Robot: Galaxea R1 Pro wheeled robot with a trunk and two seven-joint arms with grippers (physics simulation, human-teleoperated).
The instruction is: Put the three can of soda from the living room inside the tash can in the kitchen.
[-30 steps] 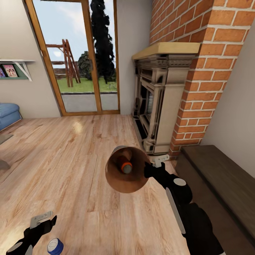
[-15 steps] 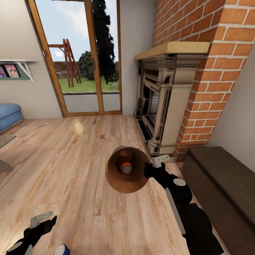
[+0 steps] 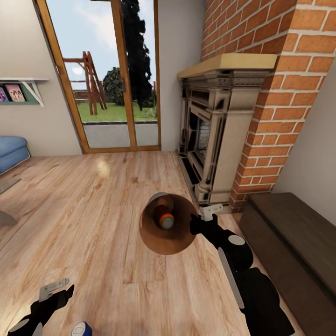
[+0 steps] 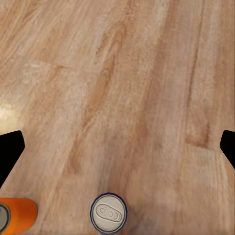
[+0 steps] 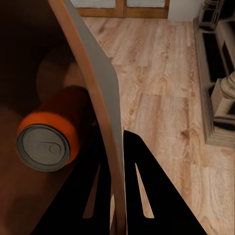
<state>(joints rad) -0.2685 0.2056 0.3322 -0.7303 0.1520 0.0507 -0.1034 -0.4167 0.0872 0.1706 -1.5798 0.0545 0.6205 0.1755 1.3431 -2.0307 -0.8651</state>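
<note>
Left gripper (image 3: 57, 288) hangs wide open over our wood floor (image 3: 93, 210), an upright soda can (image 4: 108, 213) and a toppled one (image 4: 17, 215) beneath; right gripper (image 3: 205, 215) pinches the trash can (image 3: 173, 245) rim, third can (image 3: 165, 220) inside.

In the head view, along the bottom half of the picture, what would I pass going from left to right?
Left gripper → upright can of soda on the wood floor → tash can with an orange can of soda inside → right gripper on its rim → dark bench.
</note>
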